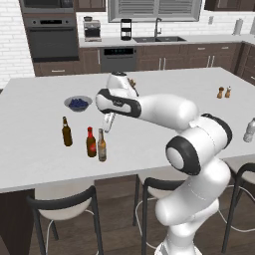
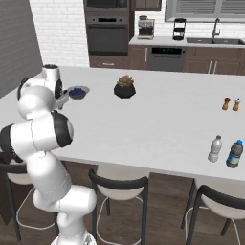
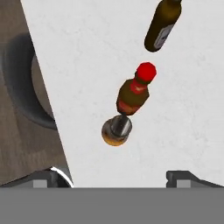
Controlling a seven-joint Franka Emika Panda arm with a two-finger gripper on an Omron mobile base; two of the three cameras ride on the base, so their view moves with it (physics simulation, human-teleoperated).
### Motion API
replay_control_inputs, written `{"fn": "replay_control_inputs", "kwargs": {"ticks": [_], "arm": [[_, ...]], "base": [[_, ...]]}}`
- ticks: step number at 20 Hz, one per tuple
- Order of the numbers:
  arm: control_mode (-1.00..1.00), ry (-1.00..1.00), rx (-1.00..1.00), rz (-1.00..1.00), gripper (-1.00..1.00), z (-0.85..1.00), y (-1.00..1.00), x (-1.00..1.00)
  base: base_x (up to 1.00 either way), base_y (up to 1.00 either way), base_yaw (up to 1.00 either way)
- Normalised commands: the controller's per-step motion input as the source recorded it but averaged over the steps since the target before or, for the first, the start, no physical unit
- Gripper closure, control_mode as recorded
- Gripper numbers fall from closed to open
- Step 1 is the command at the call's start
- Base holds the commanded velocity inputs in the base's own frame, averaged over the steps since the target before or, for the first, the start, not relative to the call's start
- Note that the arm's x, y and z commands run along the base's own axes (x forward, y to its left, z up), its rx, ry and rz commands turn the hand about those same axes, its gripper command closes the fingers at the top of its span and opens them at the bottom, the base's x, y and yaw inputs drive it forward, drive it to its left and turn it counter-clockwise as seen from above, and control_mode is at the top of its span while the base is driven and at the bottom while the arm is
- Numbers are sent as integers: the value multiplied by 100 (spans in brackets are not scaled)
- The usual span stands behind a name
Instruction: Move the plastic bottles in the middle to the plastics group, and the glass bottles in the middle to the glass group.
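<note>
White kitchen island [image 1: 45,149] carries three brown bottles near its front edge — the slim amber bottle [image 1: 101,145] stands just beside the red-necked one [image 1: 91,143]. Above them the gripper [image 3: 113,177] hangs with fingers spread wide, holding nothing.

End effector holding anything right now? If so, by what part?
Nothing is held. The end effector is open above the amber bottle, which stands free on the counter beside the red-necked bottle.

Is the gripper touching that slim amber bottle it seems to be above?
Apart. In the hand view the open gripper sits clear of the amber bottle, with bare countertop between its fingertips and the bottle.
</note>
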Motion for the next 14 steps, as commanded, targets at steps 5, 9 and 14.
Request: {"fn": "replay_control_inputs", "kwargs": {"ticks": [5,9,14], "arm": [[-100,9,1,-8,-100,2,-77,-35],[-100,11,0,-18,-100,0,-78,-34],[-100,7,0,-41,-100,-2,-81,-28]], "base": [[0,0,0],[0,0,0],[0,0,0]]}}
